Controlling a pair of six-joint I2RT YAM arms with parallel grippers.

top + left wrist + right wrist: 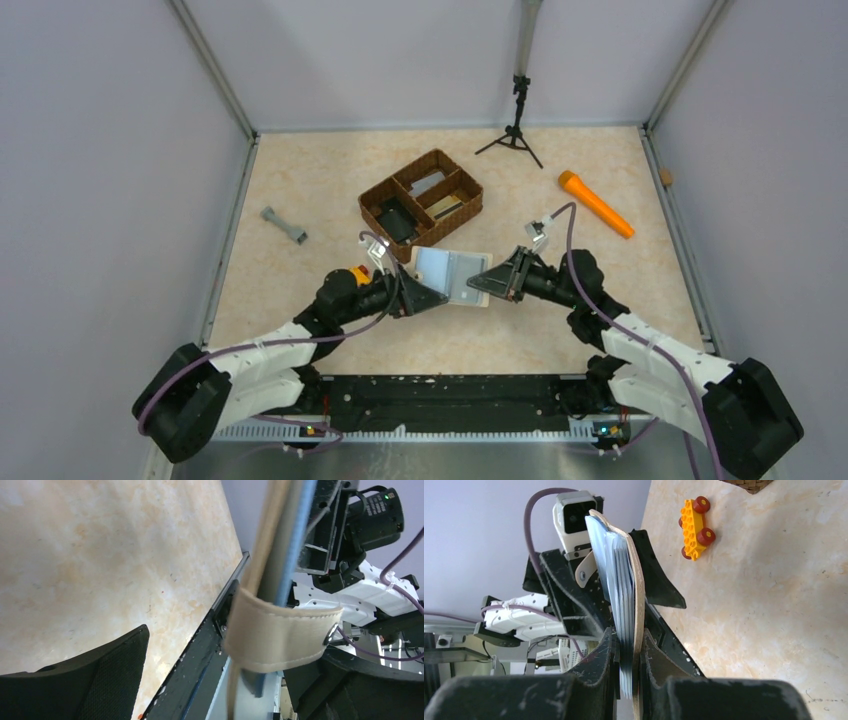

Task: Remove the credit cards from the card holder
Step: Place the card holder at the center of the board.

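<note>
Cream-beige folding card holder (280,635) seen edge-on between wide-spread jaws.
Pale blue lining shows along its right edge, and a stitched beige strap wraps across it. The left gripper (237,645) stands open, one black ribbed finger (100,680) low over the marbled beige tabletop (100,555). The right gripper (312,540) meets the holder's upper part.

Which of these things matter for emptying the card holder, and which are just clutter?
Job: card holder, clamped in right gripper; tan card; wicker tray.
Lying about: orange tube, grey dumbbell-shaped piece, yellow toy car, small tripod.
</note>
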